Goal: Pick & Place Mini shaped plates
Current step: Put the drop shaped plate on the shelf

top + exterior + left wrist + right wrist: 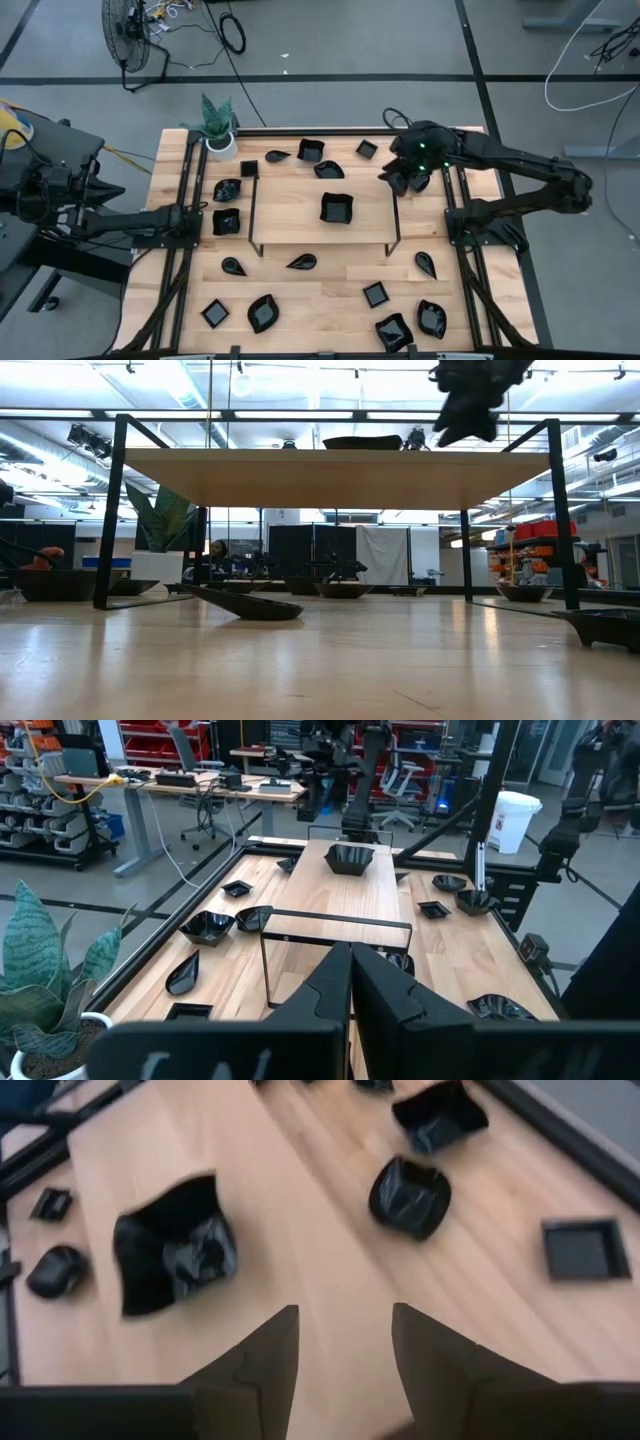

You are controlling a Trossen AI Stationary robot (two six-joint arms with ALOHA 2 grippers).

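My right tool (408, 178) hangs upper right of centre, fingers spread, nothing in them. Left tool (178, 218) waits at left edge, fingers pressed together. Mini shaped plates (336, 208) scattered over light wood desk (330, 285); one on raised shelf (290, 210). Grey floor (330, 40) w/ fan (128, 30) behind.

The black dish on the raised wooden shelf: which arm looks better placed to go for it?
Probably the right. The right gripper hangs open and empty beside the shelf's edge, near the dish. The left gripper, shut, waits at the table's far-left side.

Wooden table (330, 285) strewn with mini shaped plates (264, 312), potted plant (219, 128), seemingly a raised shelf (300, 215).
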